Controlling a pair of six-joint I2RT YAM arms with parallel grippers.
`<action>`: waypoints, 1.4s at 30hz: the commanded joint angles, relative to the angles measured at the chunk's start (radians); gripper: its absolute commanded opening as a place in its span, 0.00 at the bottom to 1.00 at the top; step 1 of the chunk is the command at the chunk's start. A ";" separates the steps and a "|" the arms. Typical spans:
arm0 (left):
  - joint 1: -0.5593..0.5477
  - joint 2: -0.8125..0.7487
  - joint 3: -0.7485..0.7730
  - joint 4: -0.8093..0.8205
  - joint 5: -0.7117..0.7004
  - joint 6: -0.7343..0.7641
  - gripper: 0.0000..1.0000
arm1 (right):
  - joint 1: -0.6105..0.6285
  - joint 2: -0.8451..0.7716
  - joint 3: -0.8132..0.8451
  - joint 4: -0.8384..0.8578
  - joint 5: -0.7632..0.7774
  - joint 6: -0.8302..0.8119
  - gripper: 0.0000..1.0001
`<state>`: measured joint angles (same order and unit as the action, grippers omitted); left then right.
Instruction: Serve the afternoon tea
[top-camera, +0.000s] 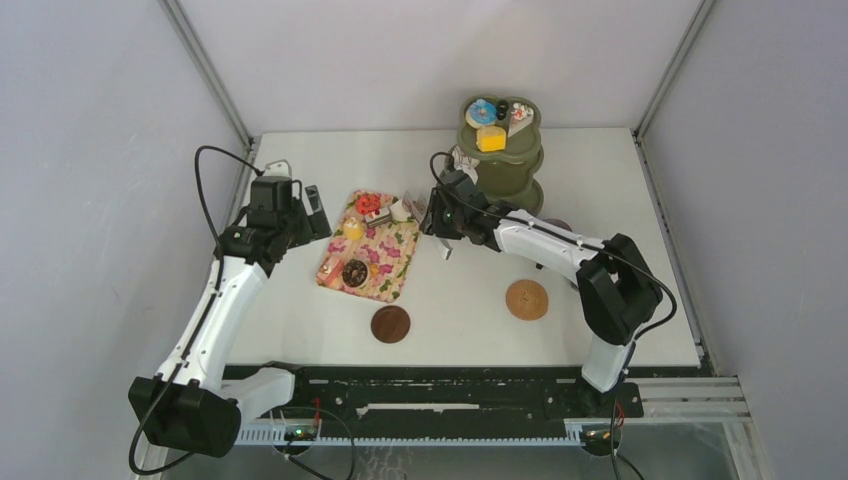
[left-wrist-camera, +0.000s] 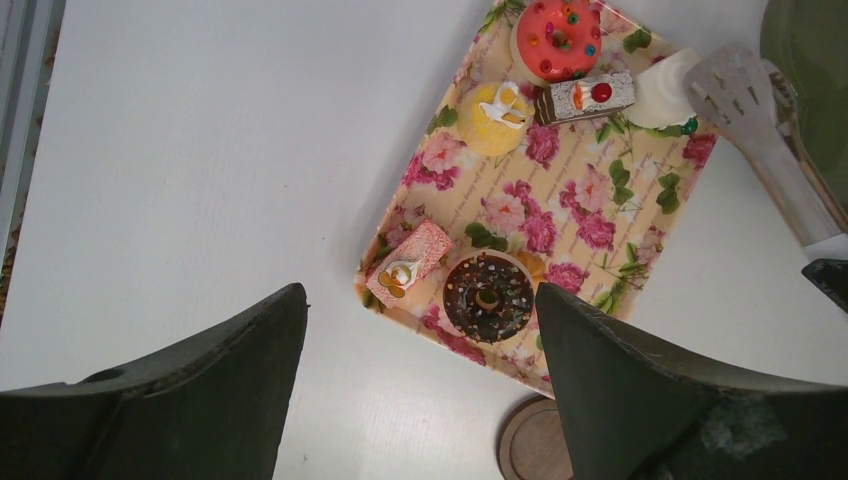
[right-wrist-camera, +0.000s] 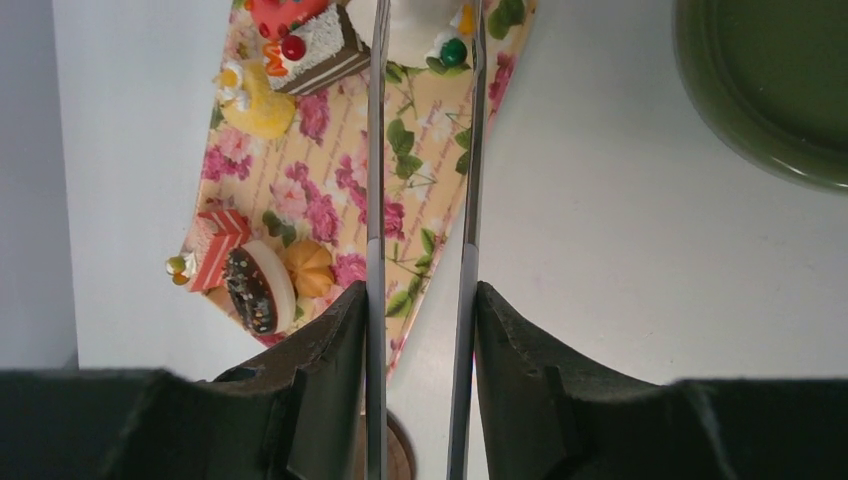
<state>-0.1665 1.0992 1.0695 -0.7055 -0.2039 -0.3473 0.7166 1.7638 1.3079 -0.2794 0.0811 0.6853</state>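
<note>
Tongs (right-wrist-camera: 375, 150) sit clamped in your right gripper (right-wrist-camera: 420, 300), tips at the white pastry (right-wrist-camera: 415, 25) ahead on the tray (right-wrist-camera: 300, 190). Your left gripper (left-wrist-camera: 420, 300) hangs open, empty; chocolate donut (left-wrist-camera: 488, 297) lies below, between its fingers.

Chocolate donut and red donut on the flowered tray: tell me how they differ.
The chocolate donut has dark brown icing with fine sprinkles; the red donut has red icing with larger coloured dots. The chocolate donut sits beside the pink cake slice at one end of the tray; the red donut sits at the opposite end. Both are round and lie flat.
</note>
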 joint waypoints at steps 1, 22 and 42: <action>0.010 -0.004 -0.006 0.027 -0.003 0.011 0.89 | 0.004 0.011 0.052 0.047 -0.010 0.015 0.48; 0.011 -0.011 -0.008 0.027 0.008 0.006 0.89 | -0.004 0.009 0.045 0.047 -0.067 0.010 0.00; 0.010 -0.018 0.000 0.028 0.021 0.002 0.89 | -0.011 -0.511 -0.191 -0.116 -0.081 -0.063 0.00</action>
<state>-0.1612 1.0992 1.0695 -0.7055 -0.1982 -0.3477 0.7307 1.4147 1.1824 -0.3550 0.0021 0.6510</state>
